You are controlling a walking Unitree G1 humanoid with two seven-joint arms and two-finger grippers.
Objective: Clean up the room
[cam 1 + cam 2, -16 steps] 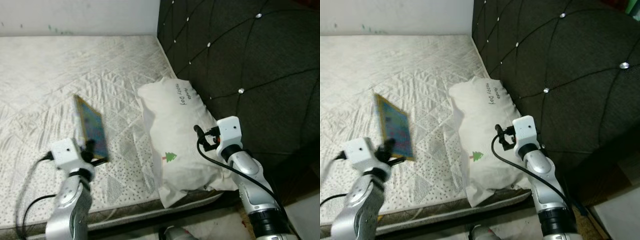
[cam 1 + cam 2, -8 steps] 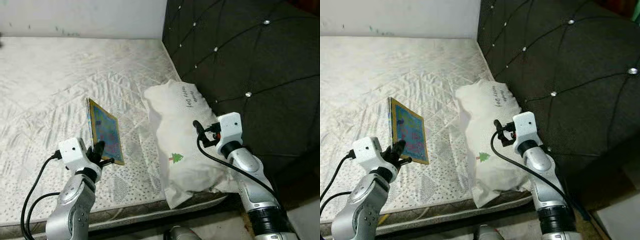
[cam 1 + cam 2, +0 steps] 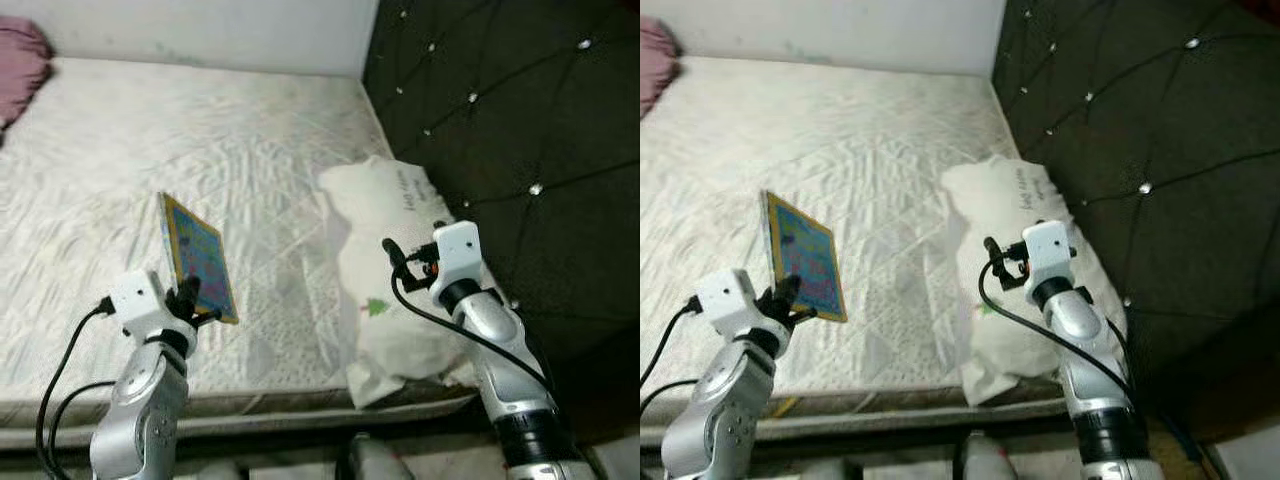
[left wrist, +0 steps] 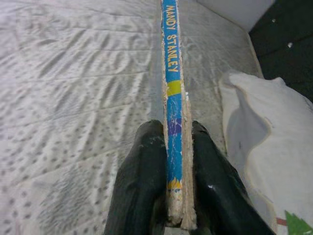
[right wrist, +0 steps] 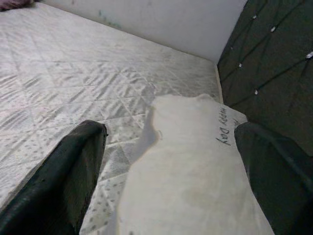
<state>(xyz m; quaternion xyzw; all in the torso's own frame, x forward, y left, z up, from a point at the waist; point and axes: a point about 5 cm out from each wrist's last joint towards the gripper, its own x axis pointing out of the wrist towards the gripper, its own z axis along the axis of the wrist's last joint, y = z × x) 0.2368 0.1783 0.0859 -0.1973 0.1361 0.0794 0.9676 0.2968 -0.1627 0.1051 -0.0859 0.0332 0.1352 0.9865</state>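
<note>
— Where is the book?
— The left gripper [image 4: 168, 196] pinches the thin book [image 3: 197, 258] by its lower edge, upright above the mattress [image 3: 120, 180].
— And the other arm?
— The right gripper [image 5: 166, 161] hovers spread wide over the white pillow [image 3: 395, 270], which lies by the dark headboard [image 3: 520, 120].

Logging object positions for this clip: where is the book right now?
The book is held upright over the mattress on the robot's left, pinched at its lower edge in the left gripper, with the pillow to its right.
</note>
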